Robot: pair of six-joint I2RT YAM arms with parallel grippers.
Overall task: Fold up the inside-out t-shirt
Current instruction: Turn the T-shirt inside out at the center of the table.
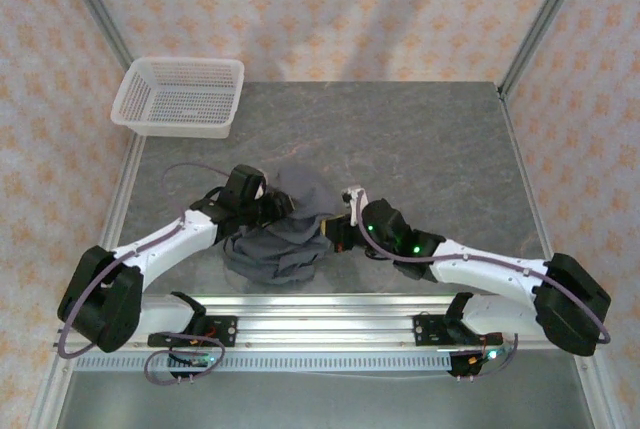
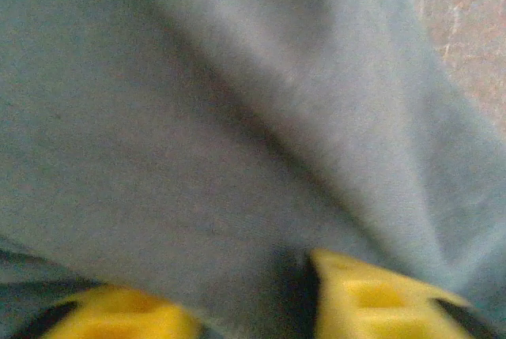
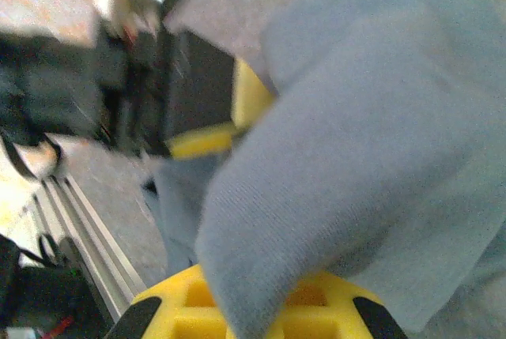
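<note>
Bolted at the near rail, the left arm (image 1: 160,239) and right arm (image 1: 490,267) stretch low and inward, wrists almost meeting. Between them we see the inside-out t-shirt (image 1: 285,239), a soft, slate-grey crumpled heap on the mottled grey table (image 1: 420,139). The right gripper (image 3: 253,311) has its yellow fingers (image 3: 324,311) clenched on a fold. Cloth fills the left gripper (image 2: 253,307); we cannot tell whether it pinches. Beyond, a white mesh basket (image 1: 180,97) sits at the far left corner.
</note>
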